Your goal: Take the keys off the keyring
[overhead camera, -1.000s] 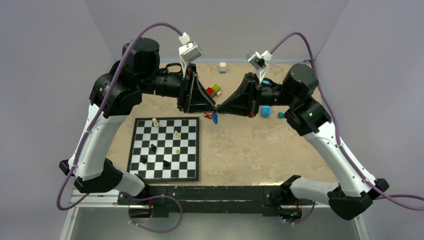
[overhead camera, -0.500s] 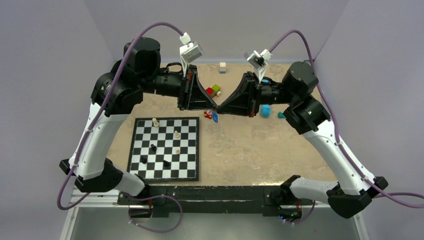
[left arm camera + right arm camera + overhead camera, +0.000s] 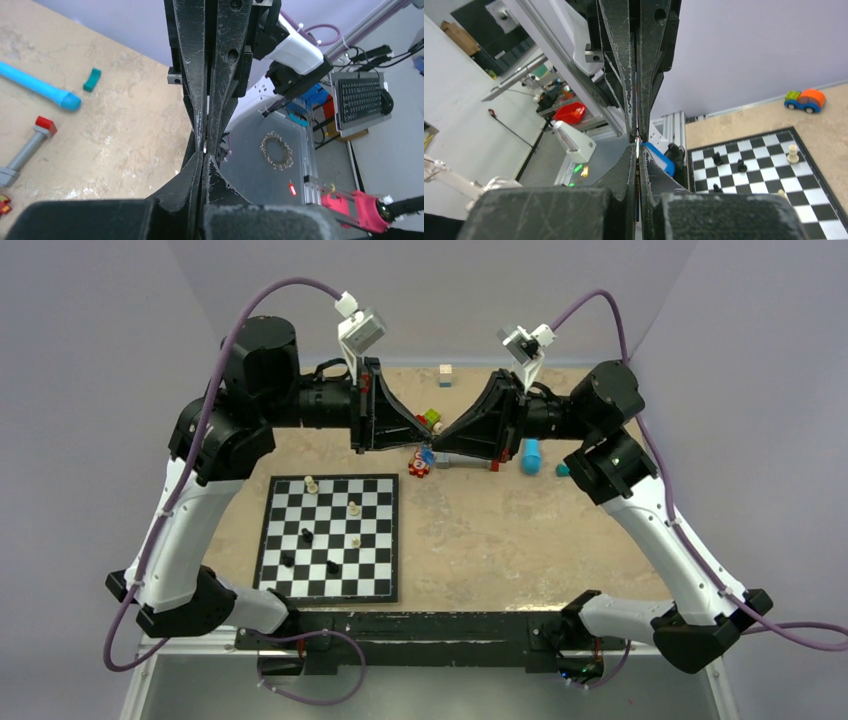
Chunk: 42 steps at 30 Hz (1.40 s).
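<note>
- Left tool [image 3: 428,443] and right tool [image 3: 436,446] shifted slightly upward.
- Both jaw pairs pressed together, pinching keyring [image 3: 427,454] metal.
- Tag's long axis hangs downward.

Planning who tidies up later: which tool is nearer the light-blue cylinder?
Right. The right tool extends in from the side where the cylinder lies, its body just beside it. The left tool extends from the opposite side, tip to tip with the right, farther off.

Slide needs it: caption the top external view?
Left arm and right arm, jaws tip to tip, pinch the blue keyring above the table, beside a chessboard.
</note>
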### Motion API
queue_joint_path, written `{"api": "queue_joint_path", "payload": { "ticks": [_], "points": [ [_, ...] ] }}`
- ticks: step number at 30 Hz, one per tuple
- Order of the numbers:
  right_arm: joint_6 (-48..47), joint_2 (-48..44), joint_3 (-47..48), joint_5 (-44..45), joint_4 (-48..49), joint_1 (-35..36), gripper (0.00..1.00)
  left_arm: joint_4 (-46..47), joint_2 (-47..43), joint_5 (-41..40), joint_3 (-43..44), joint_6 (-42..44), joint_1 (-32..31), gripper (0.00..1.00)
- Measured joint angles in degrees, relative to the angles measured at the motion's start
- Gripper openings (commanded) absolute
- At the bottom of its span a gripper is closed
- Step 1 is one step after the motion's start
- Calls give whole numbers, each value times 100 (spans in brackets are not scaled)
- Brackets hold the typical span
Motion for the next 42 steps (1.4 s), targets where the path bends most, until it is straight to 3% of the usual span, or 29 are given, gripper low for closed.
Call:
{"api": "queue_joint_path", "payload": {
  "ticks": [6, 13, 26, 41, 42],
  "points": [
    [529, 170, 0, 168, 1034, -4, 0, 1086, -396, -337, -533, -592, 31, 0],
    [935, 549, 245, 173, 1932, -94, 0, 1639, -433, -710, -579, -866, 94, 0],
    [1198, 1075, 953, 479, 2579, -98, 0, 2527, -533, -1451, -638, -1196, 101, 0],
    [1792, 1191, 953, 903, 3453, -96, 0, 4247, -951, -1904, -1672, -2061, 50, 0],
    [1812, 1191, 953, 918, 3475, -92, 0, 4286, -962, -1921, -1687, -2072, 42, 6]
  ]
}}
